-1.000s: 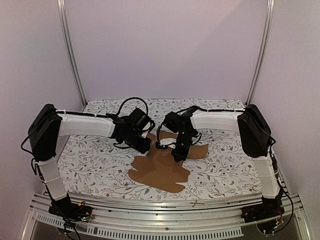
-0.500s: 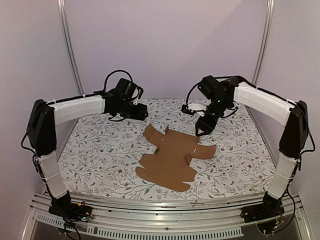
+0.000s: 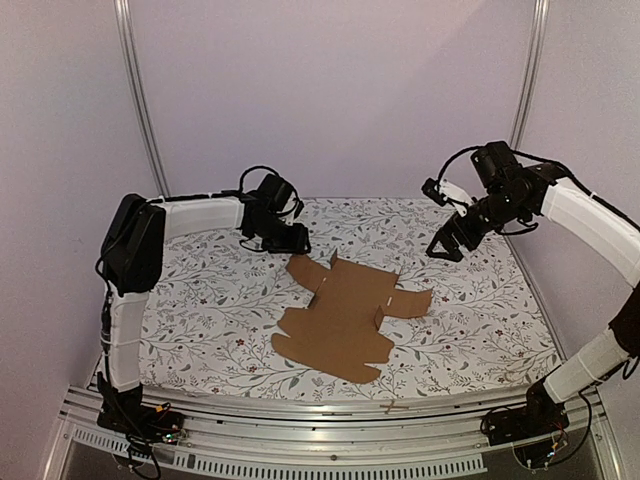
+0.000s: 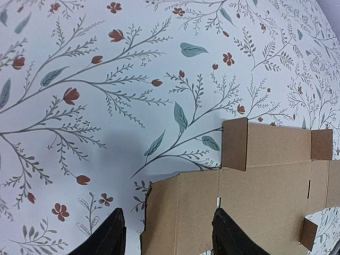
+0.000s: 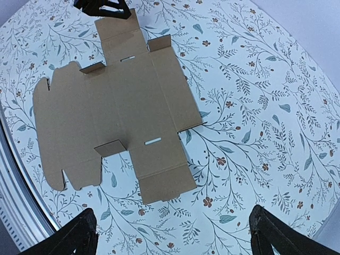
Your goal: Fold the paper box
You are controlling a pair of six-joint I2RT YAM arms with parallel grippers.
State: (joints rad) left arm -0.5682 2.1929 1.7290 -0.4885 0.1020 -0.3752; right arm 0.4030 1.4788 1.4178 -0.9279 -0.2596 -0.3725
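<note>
Two aloft: left tool, right tool.

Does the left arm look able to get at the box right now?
Probably yes: left gripper hovers open above the box's far corner, nothing between them; right gripper is off to the side.

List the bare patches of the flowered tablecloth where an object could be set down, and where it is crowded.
Free: the flowered tablecloth left of the flat brown cardboard sheet, the stretch right of it, and the far strip between the left gripper and right gripper. Crowded: the centre, covered by the sheet.
</note>
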